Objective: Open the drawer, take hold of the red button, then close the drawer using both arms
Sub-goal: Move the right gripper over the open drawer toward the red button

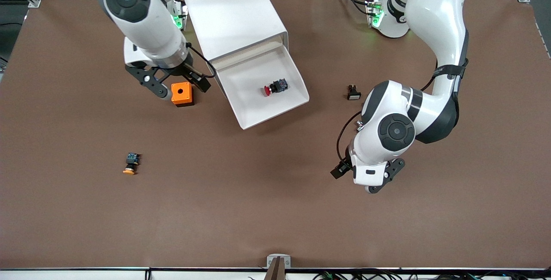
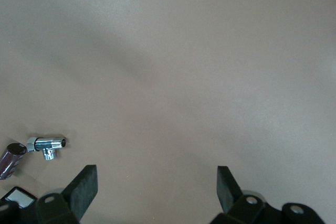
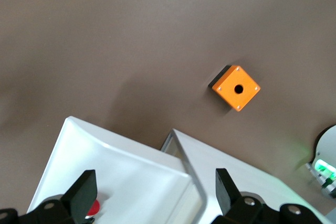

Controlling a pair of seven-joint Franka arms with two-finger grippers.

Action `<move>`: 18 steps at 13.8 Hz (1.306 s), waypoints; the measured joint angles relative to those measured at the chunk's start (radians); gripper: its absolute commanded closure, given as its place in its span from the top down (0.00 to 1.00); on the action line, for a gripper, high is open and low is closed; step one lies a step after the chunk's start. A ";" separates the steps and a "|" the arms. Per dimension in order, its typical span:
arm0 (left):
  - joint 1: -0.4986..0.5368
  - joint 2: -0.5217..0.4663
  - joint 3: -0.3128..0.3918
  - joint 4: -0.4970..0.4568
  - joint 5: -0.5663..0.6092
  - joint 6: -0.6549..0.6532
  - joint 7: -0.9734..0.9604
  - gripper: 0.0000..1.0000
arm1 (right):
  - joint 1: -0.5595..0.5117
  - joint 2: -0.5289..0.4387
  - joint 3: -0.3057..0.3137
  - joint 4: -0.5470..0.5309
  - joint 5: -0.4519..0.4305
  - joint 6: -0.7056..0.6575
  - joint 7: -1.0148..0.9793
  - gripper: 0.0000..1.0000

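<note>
Nearest the front camera lies an orange-capped button point(image 1: 131, 164) on the brown table point(image 1: 275, 211), with bare tabletop all around it. Farther back, the drawer point(image 1: 263, 88) stands pulled out of the white cabinet point(image 1: 234, 13), and the red-capped button point(image 1: 275, 87) lies on its side on the drawer floor, clear of the walls. At the right arm's end of the drawer, the right gripper point(image 1: 174, 85) hangs with fingers spread over the cabinet and drawer. Toward its own end of the table the left gripper point(image 1: 372, 176) waits over bare table, fingers apart, well away from the drawer. A small black switch point(image 1: 353, 92) lies between drawer and left arm.
</note>
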 measured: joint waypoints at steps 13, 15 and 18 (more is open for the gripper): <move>0.001 -0.017 -0.003 -0.021 0.072 0.000 0.000 1.00 | 0.236 0.180 0.000 -0.003 0.000 0.244 0.475 1.00; 0.001 -0.018 -0.003 -0.021 0.072 0.000 0.000 1.00 | 0.258 0.206 0.000 -0.003 0.000 0.267 0.512 1.00; 0.002 -0.018 -0.003 -0.021 0.072 0.000 0.000 1.00 | 0.278 0.235 0.000 -0.003 0.000 0.301 0.567 1.00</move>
